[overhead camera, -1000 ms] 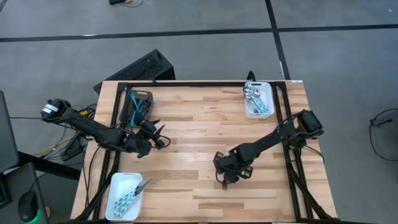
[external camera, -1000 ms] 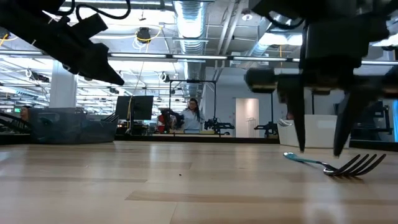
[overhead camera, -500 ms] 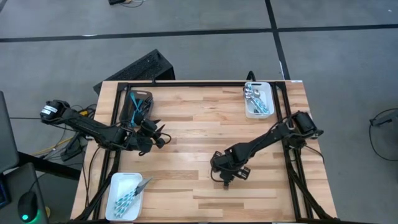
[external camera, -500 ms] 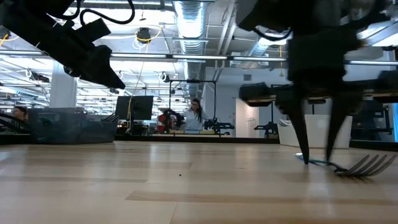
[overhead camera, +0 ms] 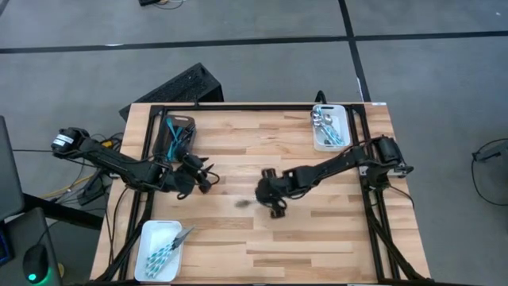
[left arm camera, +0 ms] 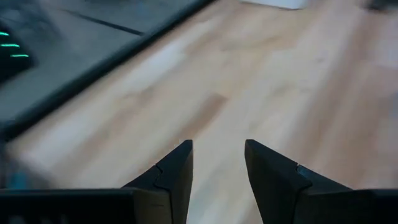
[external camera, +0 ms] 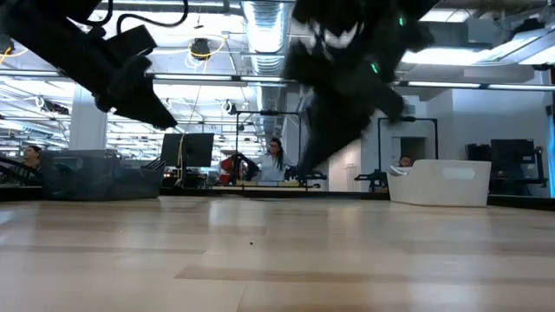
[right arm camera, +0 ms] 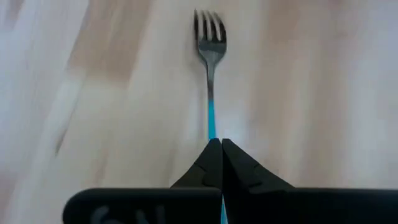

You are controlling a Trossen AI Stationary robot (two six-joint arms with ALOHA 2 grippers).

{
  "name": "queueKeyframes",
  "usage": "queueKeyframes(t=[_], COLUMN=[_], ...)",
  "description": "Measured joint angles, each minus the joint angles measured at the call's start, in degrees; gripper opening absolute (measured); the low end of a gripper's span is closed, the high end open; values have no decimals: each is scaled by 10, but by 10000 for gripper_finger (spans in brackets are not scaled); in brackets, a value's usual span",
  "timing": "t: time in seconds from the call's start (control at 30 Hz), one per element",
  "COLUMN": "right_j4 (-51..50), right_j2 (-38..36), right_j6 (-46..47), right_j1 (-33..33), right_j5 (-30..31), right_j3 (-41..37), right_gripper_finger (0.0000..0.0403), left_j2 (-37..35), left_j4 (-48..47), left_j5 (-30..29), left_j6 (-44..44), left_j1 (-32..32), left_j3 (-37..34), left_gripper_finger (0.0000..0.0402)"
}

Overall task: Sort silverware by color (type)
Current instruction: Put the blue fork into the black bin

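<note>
From above, the right gripper (overhead camera: 274, 208) sat near the middle of the wooden table (overhead camera: 333, 238), arm stretched in from the right edge. The left gripper (overhead camera: 204, 179) hovered beside the dark grey tray (overhead camera: 178, 127) at the far-left corner. One white tray (overhead camera: 329, 137) of cutlery stood at the far right, another white tray (overhead camera: 157, 251) with teal-handled pieces at the near left.

At table height, the right arm hung as a dark blur above the boards, clear of them; the fork could not be made out there. Behind was a bright open workroom, strip lights overhead, screens and benches, a seated person (external camera: 274, 162) far back.

Left wrist view: its fingers (left arm camera: 173, 174) stood apart with nothing between them, only bare planks ahead.

Right wrist view: jaws pinched tight on the teal handle of a fork (right arm camera: 211, 43), tines pointing away, the fork hanging out in line with the fingers over the pale wood.

The grip looked thin, partway along the handle, so the carry would want a level wrist and no sharp swings, then a low release over the matching tray.
</note>
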Motion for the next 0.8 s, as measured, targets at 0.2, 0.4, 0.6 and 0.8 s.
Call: queueKeyframes(t=[0.2,0.4,0.6,0.8], right_j4=[170,219,290,324], right_j2=[-39,-68,-1,84], right_j6=[94,101,162,179], right_j1=[-8,-5,-31,-20], right_j5=[179,254,156,127], right_j3=[-7,-3,-3,19], right_gripper_finger=[15,22,83,134], left_j2=[19,32,44,96], left_j4=[153,187,182,162], left_j5=[123,124,185,340], left_j6=[98,114,126,162], left_j1=[-1,4,4,5], left_j3=[-21,-48,-46,-47], left_gripper_finger=[133,133,133,131])
